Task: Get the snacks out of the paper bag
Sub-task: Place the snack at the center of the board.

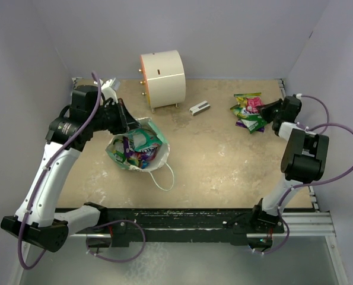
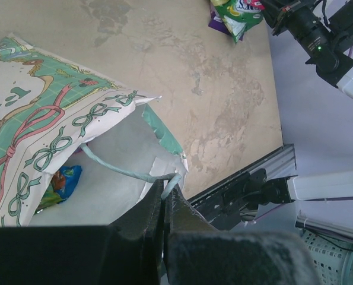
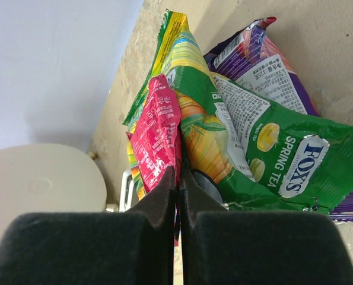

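The paper bag (image 1: pixel 154 155) stands upright left of centre, mouth facing up, with several snacks (image 1: pixel 136 149) showing inside. My left gripper (image 1: pixel 127 123) is shut on the bag's thin mint handle (image 2: pixel 117 169), pinched at the fingertips, holding the mouth open. In the left wrist view a blue-green packet (image 2: pixel 63 181) lies inside the bag (image 2: pixel 45 119). At the far right, my right gripper (image 1: pixel 266 113) is shut on a pink packet (image 3: pixel 155 133), which rests against a pile of snacks (image 1: pixel 249 111), including a green packet (image 3: pixel 271 154) and a purple one (image 3: pixel 265 59).
A white cylinder with an orange rim (image 1: pixel 162 77) stands at the back, and a small grey-white block (image 1: pixel 199 108) lies to its right. The bag's other white loop handle (image 1: pixel 163 178) sticks out over the table. Grey walls close in on the left, back and right.
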Robot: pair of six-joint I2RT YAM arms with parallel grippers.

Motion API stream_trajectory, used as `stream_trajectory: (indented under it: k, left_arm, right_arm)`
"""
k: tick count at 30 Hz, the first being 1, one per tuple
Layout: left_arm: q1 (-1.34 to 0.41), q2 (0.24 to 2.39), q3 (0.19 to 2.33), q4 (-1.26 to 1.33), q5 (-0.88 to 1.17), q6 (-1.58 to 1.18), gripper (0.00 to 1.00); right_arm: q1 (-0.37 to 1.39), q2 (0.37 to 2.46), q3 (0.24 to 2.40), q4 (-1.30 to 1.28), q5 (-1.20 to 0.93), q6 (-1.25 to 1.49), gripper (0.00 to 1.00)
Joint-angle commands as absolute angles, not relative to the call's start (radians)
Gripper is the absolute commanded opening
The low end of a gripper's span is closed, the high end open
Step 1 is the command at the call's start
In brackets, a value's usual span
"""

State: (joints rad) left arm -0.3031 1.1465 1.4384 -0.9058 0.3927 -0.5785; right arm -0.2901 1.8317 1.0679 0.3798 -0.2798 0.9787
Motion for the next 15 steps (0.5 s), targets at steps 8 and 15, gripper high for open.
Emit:
stream_trajectory:
  k: [8, 15]
  left_arm:
    - [-0.303, 1.124, 1.465, -0.865, 0.434, -0.555, 0.00]
    - [-0.303, 1.096, 1.460, -0.864, 0.431, -0.567, 0.00]
  right_arm:
    - [-0.302, 1.811, 0.979, 0.330, -0.371, 0.869, 0.10]
    - [-0.304, 1.805, 1.033, 0.264, -0.382, 0.841, 0.26]
